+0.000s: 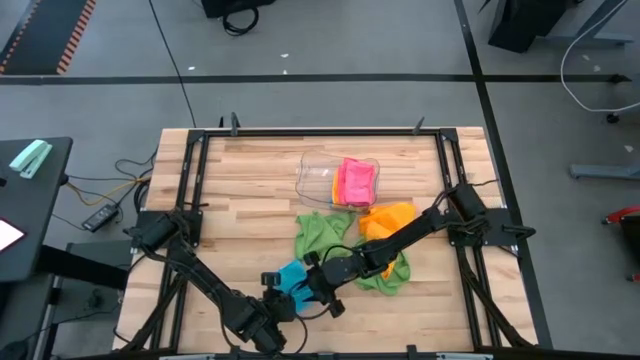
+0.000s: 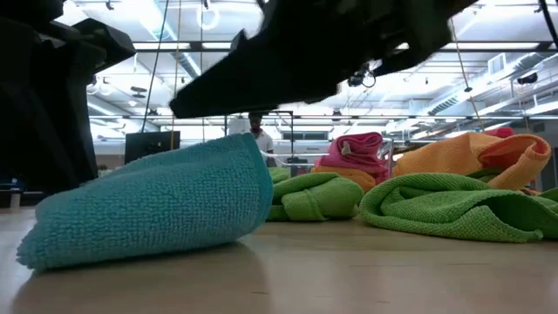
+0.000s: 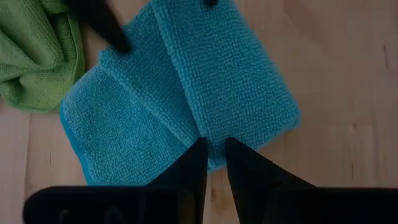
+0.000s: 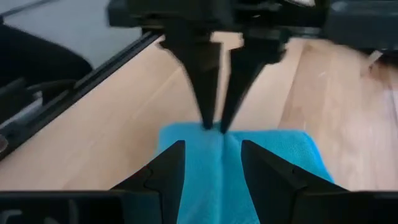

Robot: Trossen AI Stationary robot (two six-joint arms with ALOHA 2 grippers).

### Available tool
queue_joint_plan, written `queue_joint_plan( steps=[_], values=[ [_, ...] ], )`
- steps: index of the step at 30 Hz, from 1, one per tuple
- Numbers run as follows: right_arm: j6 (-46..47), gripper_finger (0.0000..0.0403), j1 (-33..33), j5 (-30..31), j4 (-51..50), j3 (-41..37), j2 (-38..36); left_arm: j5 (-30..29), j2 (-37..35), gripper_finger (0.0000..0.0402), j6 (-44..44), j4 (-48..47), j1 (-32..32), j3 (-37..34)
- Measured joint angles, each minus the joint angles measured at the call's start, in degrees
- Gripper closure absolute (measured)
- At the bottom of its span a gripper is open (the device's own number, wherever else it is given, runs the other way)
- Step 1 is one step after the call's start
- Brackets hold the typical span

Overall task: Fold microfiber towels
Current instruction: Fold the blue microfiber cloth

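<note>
Wooden table (image 1: 250, 170), clear plastic tray (image 1: 318, 172) on it, green towels (image 1: 322, 235), orange towel (image 1: 392, 217) and blue towel (image 1: 292, 275) near the tray

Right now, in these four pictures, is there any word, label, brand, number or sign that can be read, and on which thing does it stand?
None can be read.
Blue towel: plain cloth, no label showing.
Green towels, orange towel, pink towel: plain, no tag visible.
Clear plastic tray: no print visible.
Wooden table: no marks.
Room behind the table in the low view: any signs there are too small and blurred to read.
</note>
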Motion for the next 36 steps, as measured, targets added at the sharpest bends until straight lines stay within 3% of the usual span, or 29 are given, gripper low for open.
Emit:
queue_joint_plan(
  steps=[9,21,26,36],
  values=[
    [1.27,0.0237,-1.1,0.52,4.55,-0.06,6.28,-0.02,0.0,0.0328,-1.25,-0.78,-0.42,-0.02],
    [8.84,0.0237,-2.91,0.54,1.48,-0.06,6.28,-0.2,-1.31,0.0333,7.86,0.58,-1.15,3.82],
    [11.22,0.0237,-3.21,0.61,1.3,-0.06,6.28,-3.98,-0.01,0.0338,8.09,3.59,-0.21,3.85],
    [11.97,0.0237,-2.82,0.83,1.02,-0.08,5.95,-2.91,5.34,0.0342,5.11,-1.39,0.93,3.83]
  ],
)
